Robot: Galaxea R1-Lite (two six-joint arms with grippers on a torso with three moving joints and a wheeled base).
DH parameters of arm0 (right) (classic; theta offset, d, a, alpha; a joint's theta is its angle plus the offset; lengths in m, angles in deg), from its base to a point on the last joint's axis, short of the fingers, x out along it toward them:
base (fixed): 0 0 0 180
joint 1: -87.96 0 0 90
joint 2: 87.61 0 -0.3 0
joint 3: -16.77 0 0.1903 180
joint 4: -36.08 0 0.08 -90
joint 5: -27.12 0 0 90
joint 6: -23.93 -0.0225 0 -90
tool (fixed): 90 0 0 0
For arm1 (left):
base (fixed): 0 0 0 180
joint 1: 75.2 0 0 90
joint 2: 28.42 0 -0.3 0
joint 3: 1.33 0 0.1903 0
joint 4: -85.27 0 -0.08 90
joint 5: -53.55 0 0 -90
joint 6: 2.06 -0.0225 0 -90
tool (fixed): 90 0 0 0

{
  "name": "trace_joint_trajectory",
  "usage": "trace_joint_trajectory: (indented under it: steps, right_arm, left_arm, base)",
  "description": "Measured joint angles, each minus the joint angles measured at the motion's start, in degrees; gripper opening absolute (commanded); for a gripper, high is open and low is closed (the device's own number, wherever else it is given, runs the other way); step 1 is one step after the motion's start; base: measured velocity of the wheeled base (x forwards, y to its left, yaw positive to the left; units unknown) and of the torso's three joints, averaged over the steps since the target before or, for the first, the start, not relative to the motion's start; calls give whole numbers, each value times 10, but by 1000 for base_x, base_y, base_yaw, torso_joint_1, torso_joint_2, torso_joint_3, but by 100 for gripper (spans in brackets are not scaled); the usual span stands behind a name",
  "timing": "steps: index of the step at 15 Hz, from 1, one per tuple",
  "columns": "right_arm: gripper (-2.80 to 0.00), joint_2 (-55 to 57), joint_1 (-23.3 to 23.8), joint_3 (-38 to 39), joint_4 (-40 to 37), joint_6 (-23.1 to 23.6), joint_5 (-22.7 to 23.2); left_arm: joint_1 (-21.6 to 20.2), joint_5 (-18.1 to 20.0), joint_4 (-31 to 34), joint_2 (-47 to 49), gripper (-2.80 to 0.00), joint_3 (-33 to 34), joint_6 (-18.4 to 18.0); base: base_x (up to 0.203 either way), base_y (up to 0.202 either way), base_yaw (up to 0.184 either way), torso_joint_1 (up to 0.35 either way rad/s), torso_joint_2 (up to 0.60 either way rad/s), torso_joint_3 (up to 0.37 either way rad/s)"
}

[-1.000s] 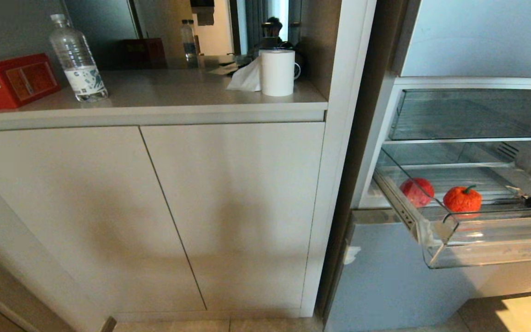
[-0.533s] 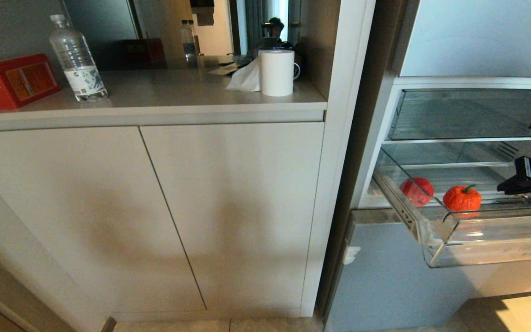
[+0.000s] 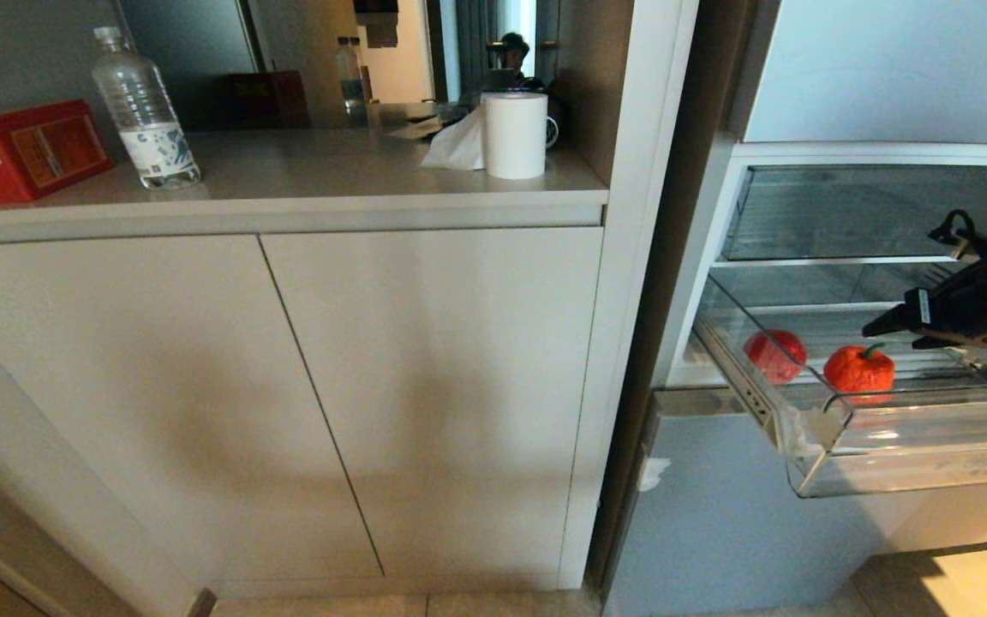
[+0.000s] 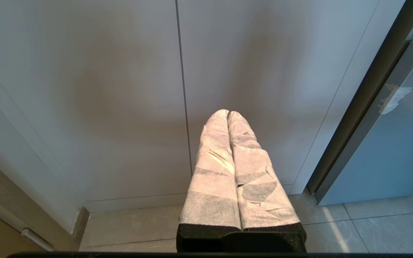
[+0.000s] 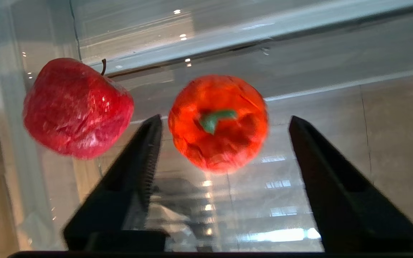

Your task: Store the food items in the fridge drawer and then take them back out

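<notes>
The clear fridge drawer (image 3: 930, 454) is pulled out, with both food items on its ribbed bottom (image 5: 317, 71). A dull red apple-like fruit (image 3: 774, 355) (image 5: 77, 107) lies nearest the drawer's left wall. Beside it sits a bright orange-red pepper with a green stem (image 3: 859, 368) (image 5: 228, 147). My right gripper (image 3: 892, 334) (image 5: 225, 120) hovers open just above and to the right of the pepper, apart from it and holding nothing. My left gripper (image 4: 228, 113) is shut and empty, its white-wrapped fingers pointing at the cabinet doors near the floor.
An upper clear fridge bin (image 3: 862, 214) sits over the drawer, and a blue fridge panel (image 3: 716, 514) below it. On the counter to the left stand a water bottle (image 3: 144, 107), a red box (image 3: 22, 150) and a paper roll (image 3: 515, 133).
My right arm has come in from the right edge, moving left and slightly up over the drawer to the pepper. The food items and drawer have not moved.
</notes>
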Motion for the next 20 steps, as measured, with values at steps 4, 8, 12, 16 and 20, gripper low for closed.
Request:
trace_joint_trajectory:
  steps: [4,8,12,16,20]
  right_arm:
    - [0,17,-10,0,26,0,-1]
    - [0,36,-17,0,30,0,0]
    - [0,58,-27,0,57,-2,-2]
    - [0,70,-35,0,58,-4,-16]
    - [-280,73,-37,1,57,-6,-24]
  left_arm:
    - [0,0,0,0,-280,0,0]
    - [0,0,0,0,-280,0,0]
    - [0,0,0,0,-280,0,0]
    - [0,0,0,0,-280,0,0]
    - [0,0,0,0,-280,0,0]
  base:
    - [0,0,0,0,0,0]
    - [0,0,0,0,0,0]
    - [0,0,0,0,0,0]
    - [0,0,0,0,0,0]
    - [0,0,0,0,0,0]
